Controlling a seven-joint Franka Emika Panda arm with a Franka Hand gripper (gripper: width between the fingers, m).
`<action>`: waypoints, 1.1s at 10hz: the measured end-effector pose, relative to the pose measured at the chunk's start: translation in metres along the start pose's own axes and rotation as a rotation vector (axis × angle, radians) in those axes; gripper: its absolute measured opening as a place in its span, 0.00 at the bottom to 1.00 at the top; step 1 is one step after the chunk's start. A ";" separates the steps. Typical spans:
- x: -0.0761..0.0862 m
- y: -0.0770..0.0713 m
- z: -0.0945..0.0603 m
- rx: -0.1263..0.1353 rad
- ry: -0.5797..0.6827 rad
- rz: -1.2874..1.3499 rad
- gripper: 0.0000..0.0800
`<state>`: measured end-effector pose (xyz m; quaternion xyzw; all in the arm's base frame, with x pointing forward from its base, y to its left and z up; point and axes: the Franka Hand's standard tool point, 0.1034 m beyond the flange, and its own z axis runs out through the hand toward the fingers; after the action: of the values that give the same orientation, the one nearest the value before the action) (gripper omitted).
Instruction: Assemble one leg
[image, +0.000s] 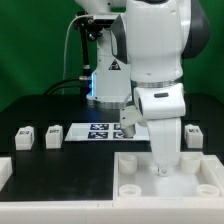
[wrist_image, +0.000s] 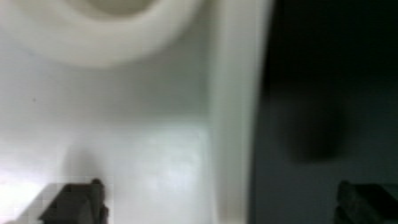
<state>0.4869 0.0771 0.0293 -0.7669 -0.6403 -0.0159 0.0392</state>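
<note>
The claw (image: 160, 166) hangs low over the big white tray (image: 195, 190). In the wrist view its two fingers (wrist_image: 71, 202) are spread wide apart. Nothing is between them, only the tray's floor and side wall and the black table, with a round hole (wrist_image: 116, 20) just ahead. The nearest leg (image: 193, 133) sits on the black table (image: 30, 110), past the claw and toward the exterior view's right, not touching it. Two other legs (image: 52, 133) sit well apart on the claw's other side. The leg looks small, light and hard. It is likely smooth, so it could slip. I think the best grab is across its two flat sides, near the middle.
</note>
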 end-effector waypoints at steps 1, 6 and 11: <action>0.007 -0.010 -0.016 -0.016 -0.005 0.080 0.81; 0.067 -0.035 -0.038 -0.049 0.016 0.645 0.81; 0.077 -0.051 -0.022 0.015 0.009 1.250 0.81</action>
<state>0.4511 0.1600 0.0587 -0.9962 -0.0706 0.0113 0.0494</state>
